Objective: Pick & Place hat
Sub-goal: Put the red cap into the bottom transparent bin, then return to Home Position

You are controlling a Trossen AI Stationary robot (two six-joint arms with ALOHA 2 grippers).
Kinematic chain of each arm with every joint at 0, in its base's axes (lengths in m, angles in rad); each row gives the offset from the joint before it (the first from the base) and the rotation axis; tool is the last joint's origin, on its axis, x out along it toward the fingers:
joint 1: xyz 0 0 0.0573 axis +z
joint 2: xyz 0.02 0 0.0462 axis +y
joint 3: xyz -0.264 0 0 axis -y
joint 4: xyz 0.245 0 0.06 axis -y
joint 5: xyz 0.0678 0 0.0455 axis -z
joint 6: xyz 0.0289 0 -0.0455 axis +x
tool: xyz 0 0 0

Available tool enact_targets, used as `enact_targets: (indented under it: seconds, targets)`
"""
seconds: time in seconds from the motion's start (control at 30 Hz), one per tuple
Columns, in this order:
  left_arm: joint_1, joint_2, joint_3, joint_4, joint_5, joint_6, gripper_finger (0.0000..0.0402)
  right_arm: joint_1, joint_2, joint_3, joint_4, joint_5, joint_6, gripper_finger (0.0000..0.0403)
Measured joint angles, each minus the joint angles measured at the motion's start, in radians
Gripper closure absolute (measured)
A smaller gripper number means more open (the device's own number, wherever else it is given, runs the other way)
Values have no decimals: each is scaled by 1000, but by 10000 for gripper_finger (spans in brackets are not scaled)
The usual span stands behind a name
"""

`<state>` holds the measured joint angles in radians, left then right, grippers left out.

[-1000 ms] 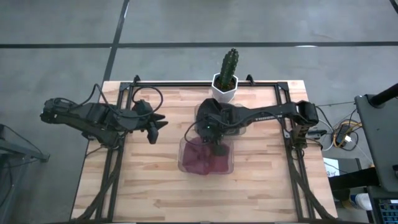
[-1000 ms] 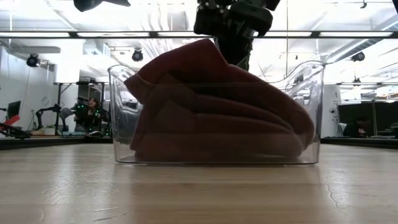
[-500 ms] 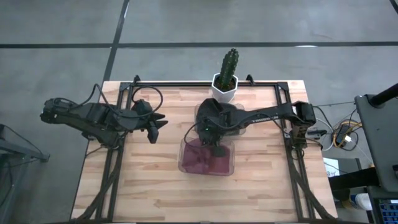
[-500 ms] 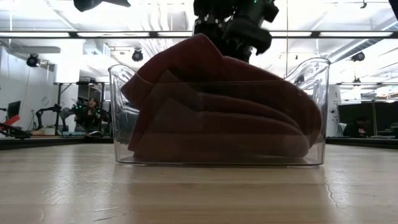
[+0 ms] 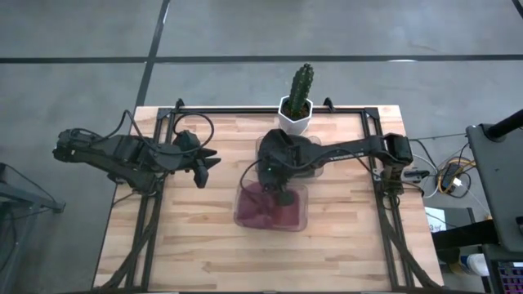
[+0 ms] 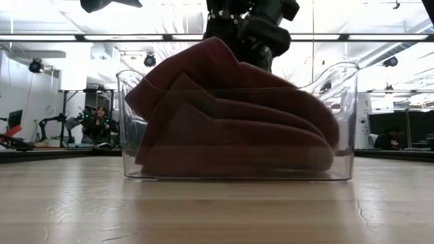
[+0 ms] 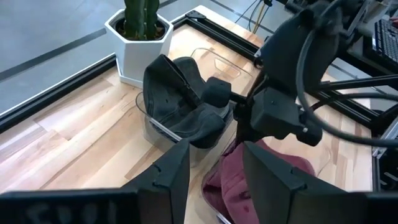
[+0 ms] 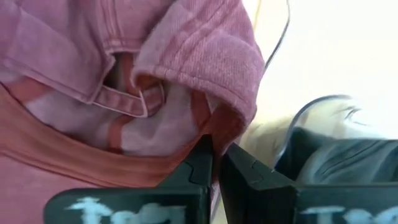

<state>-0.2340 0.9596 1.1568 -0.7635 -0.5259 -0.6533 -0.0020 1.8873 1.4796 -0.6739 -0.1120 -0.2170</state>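
The maroon hat (image 5: 265,211) lies crumpled in a clear plastic bin (image 5: 239,214) at the table's middle. It fills the bin (image 6: 346,122) in the low view, and the hat's peak (image 6: 217,51) rises above the rim. My right gripper (image 5: 282,194) stands over the bin's far part, shut on the hat (image 8: 124,93). My left gripper (image 5: 211,161) hovers open over the table's left half, clear of everything; its wrist view shows the hat (image 7: 261,174) past its open fingers (image 7: 177,180). My right gripper (image 8: 216,158) pinches a folded edge of the maroon hat (image 8: 214,127) between its two fingers, close to the back strap (image 8: 127,96). The fingers come from above, pointing down. One layer or several, I cannot tell. The hat's body rests in the bin.
A second clear bin holding a dark hat (image 5: 288,151) stands just beyond the first, under the right arm. A cactus in a white pot (image 5: 297,102) sits at the far edge. Black frame rails (image 5: 147,220) run along both table sides. Bare wood lies toward the near edge.
My right gripper, still shut on the hat, has edged a little toward the table's left. The hat's raised top has moved with it, but the bin has barely moved.
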Motion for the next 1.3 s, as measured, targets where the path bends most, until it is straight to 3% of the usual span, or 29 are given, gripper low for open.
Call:
enact_targets:
  seconds: [0.17,0.73,0.97,1.3]
  targets:
    - [0,0,0,0,0,1,262,6,-1,21,-4,3,-23,372]
    - [0,0,0,0,0,9,262,11,-13,87,-144,3,-38,248]
    - [0,-7,0,-17,0,12,262,40,-87,114,-209,7,-14,243]
    - [-18,-75,-3,-10,0,112,262,64,-315,29,-265,11,37,278]
